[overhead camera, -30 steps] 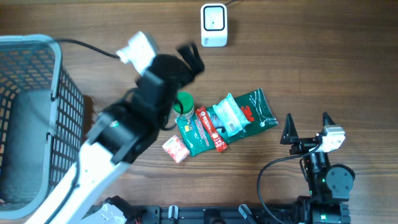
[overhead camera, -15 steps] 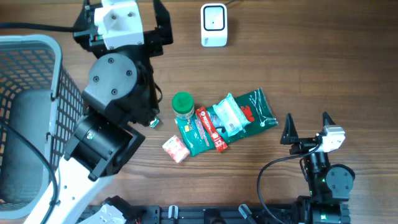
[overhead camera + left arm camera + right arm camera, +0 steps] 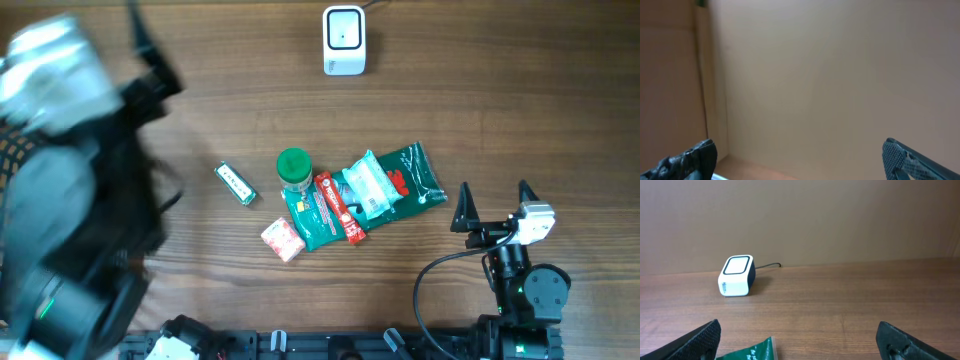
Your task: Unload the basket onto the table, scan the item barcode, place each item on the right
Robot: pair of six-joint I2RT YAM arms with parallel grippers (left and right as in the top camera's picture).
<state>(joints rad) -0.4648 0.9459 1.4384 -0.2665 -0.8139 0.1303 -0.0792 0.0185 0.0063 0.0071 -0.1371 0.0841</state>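
Apart; nothing (left end effector (image 3: 799, 162))

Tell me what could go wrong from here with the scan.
1. The green packet, clear packet and red stick pack overlap beside the green-capped bottle; a grasp may drag neighbours.
2. No barcode is legible, so an item may face the scanner wrongly.
3. The left arm is blurred; its open left hand may land off target.
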